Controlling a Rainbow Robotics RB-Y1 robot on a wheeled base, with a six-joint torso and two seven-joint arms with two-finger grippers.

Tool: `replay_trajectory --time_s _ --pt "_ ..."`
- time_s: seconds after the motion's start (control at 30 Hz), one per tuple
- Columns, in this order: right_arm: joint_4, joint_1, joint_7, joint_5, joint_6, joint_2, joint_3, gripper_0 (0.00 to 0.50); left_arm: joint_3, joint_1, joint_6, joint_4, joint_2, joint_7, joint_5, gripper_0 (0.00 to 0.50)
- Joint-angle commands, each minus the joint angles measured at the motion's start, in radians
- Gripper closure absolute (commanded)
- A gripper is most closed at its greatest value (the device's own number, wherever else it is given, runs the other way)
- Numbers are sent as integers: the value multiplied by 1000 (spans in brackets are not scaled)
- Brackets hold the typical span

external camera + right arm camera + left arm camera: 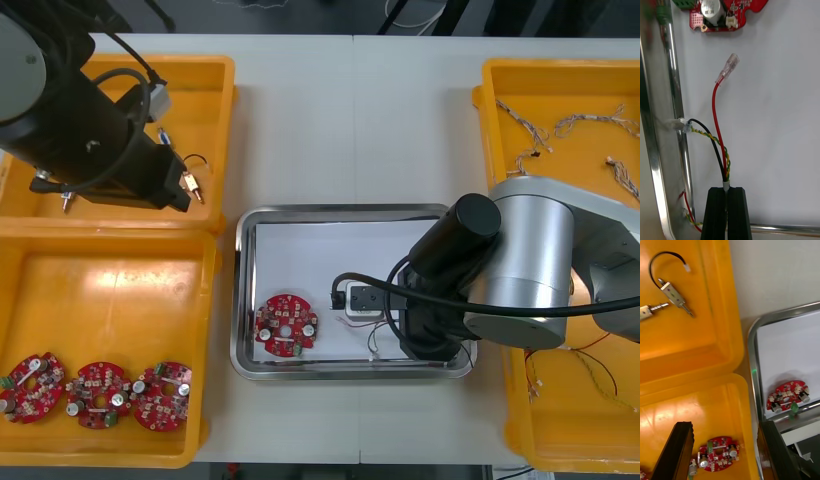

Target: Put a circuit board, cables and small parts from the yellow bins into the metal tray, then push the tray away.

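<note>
Metal tray: at the table's centre, between the yellow bins; shiny rim, white inside.
Circuit board: round and red, flat on the white floor toward the tray's near-left corner.
Right gripper: low over the tray's near-right part; black fingers drawn to a narrow slit, pinching the end of a cable.
Red and yellow cable: runs from the fingers over the white floor. Its red lead ends in a clear connector just short of the circuit board. Its black and twisted yellow leads reach a clear plug at the tray's rim.
Left gripper: over the far-left bin, by its near edge; fingers wide apart, holding nothing.
Boards in bin: three red ones in a row near the near-left bin's near edge.
Small metal parts: in the far-left bin, just beside the left arm; one carries a short black cable.
Pale cables: scattered in the far-right bin.
Thin red and yellow wires: in the near-right bin, partly hidden by the right arm.
</note>
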Motion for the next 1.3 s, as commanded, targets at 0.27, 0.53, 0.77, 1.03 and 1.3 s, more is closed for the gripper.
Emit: replay_trajectory --time_s 0.27,0.53,0.77,1.03,1.3 --pt "46 -30 2 59 -69 23 64 500 59 -91 8 152 67 -149 -169 0" --pt "112 -25 -1 87 -107 70 69 500 82 -147 8 254 72 -291 -195 0" --pt "134 -19 -10 97 -132 86 67 500 89 -205 8 381 74 -459 -244 0" --pt "134 -19 -12 113 -126 81 67 18 90 -249 8 519 75 -601 -301 0" --pt "120 -19 -12 144 -109 73 64 0 92 -298 8 639 75 -695 -347 0"
